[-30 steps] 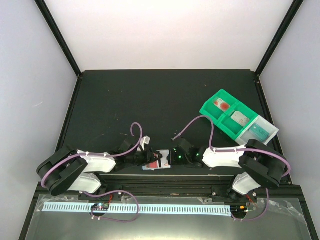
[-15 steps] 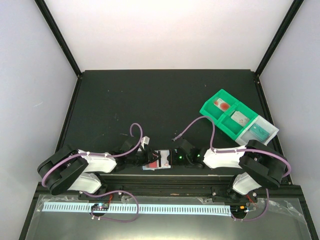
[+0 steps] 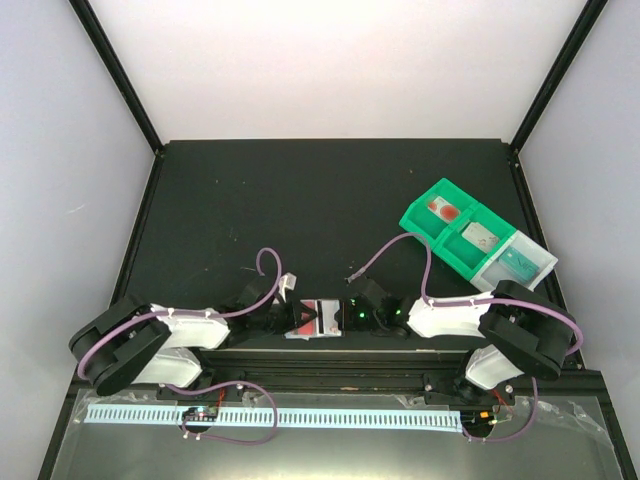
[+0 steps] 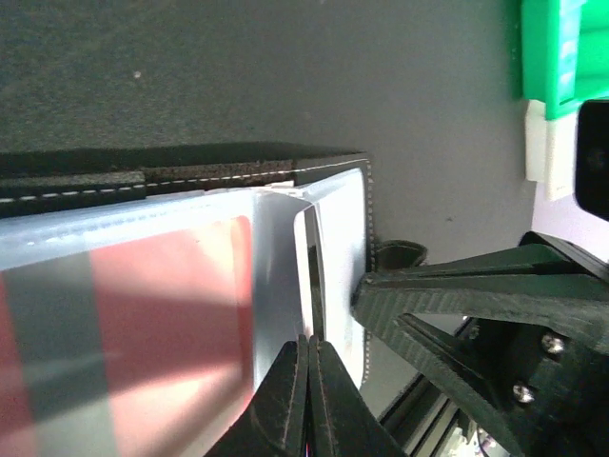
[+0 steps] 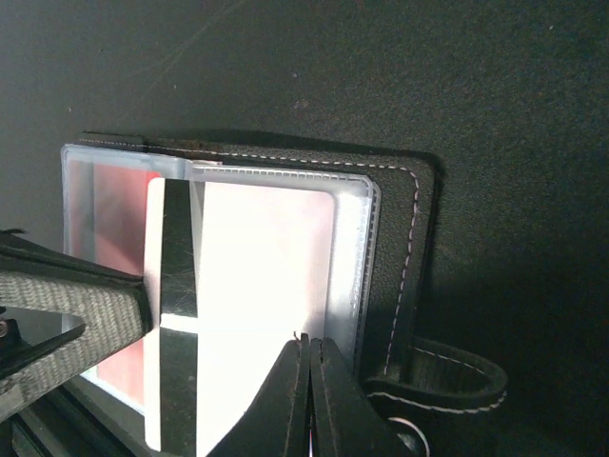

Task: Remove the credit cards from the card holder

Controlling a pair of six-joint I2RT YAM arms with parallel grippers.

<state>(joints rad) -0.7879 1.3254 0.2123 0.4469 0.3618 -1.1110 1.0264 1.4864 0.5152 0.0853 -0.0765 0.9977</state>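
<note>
The black card holder (image 3: 316,320) lies open at the table's near edge between both grippers. In the right wrist view its stitched black cover (image 5: 404,228) frames clear pockets holding a white credit card (image 5: 257,276) with a black stripe and a red card (image 5: 105,219). My right gripper (image 5: 307,345) is shut on the right edge of the pocket leaf. My left gripper (image 4: 309,345) is shut on the thin striped edge of the white card, seen edge-on beside the red card (image 4: 162,314). The snap tab (image 5: 447,386) hangs at the lower right.
A green-and-clear compartment tray (image 3: 475,235) sits at the right rear with a red-marked card, a grey one and a teal one inside. The table's front rail runs just below the holder. The right gripper's fingers (image 4: 476,295) crowd the left wrist view.
My left gripper's jaws have closed from open onto the card's edge. The right gripper stayed shut, and the holder has hardly shifted.
</note>
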